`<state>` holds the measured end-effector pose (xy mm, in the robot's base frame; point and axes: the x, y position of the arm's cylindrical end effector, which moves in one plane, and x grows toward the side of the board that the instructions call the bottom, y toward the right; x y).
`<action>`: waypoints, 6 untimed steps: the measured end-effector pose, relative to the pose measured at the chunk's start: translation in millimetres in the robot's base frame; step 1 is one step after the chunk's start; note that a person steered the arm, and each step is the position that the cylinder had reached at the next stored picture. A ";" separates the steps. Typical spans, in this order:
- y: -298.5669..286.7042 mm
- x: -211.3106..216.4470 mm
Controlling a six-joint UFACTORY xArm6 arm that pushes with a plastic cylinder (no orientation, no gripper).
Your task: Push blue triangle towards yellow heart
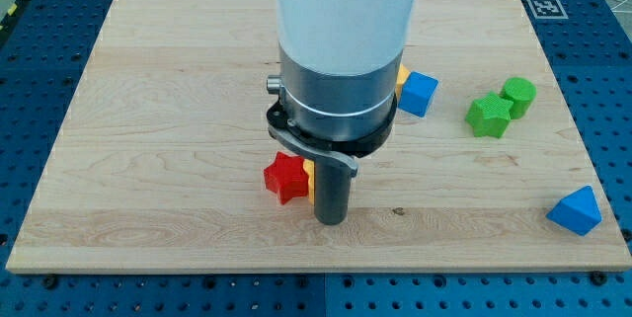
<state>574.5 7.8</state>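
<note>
The blue triangle [576,210] lies near the board's bottom right corner. My tip [331,220] rests on the board at the lower middle, far to the triangle's left. A yellow block [309,181], mostly hidden behind the rod so its shape cannot be made out, sits just left of the rod. A red star-shaped block [285,177] touches it on its left. The arm's wide body hides the board's upper middle.
A blue cube [418,93] lies right of the arm, with a sliver of a yellow-orange block [402,77] at its upper left. Two green blocks [489,116] [517,95] sit together at the right. The wooden board's [148,159] edges border a blue table.
</note>
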 end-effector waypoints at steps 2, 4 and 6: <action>-0.3 -1.5; 94.9 0.2; 246.3 43.1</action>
<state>617.7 254.1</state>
